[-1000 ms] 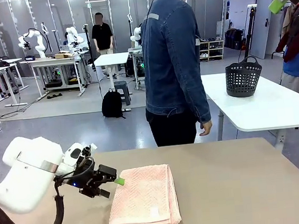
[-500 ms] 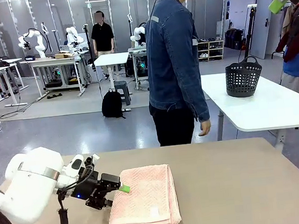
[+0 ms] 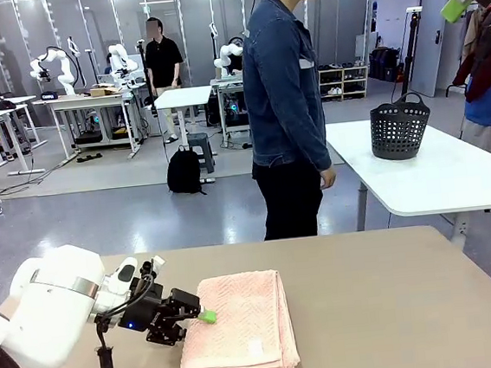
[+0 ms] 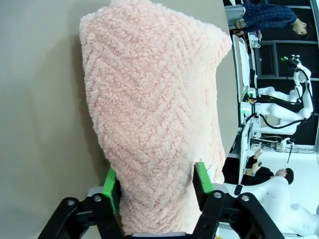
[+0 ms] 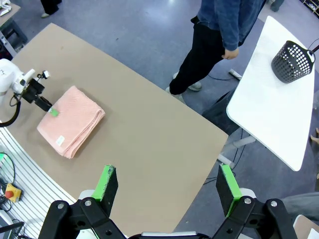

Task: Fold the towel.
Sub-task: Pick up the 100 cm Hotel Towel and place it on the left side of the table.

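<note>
— Looking at the front view, where does the towel (image 3: 239,328) lie?

— Folded into a thick rectangle on the tan table (image 3: 397,309), near the robot's edge, toward seven o'clock of the tabletop. A small white tag shows on its top face near the front.

— And the left gripper (image 3: 199,314)?

— It comes in from nine o'clock of the towel, green pads at the towel's left edge. In the left wrist view, the left gripper (image 4: 155,183) has its two fingers astride the pink herringbone cloth, one green pad on each side, cloth between them. I cannot tell whether they press on it or only straddle it.

— The right gripper?

— In the right wrist view, the right gripper (image 5: 167,185) hangs high above the table with its fingers spread wide and nothing between them. From there the towel (image 5: 70,119) sits at ten o'clock.

— Anyone else?

— A person (image 3: 286,110) in a denim jacket stands beyond the far edge, at twelve o'clock. A dark basket (image 3: 399,127) rests on a white table (image 3: 454,177) at two o'clock.
</note>
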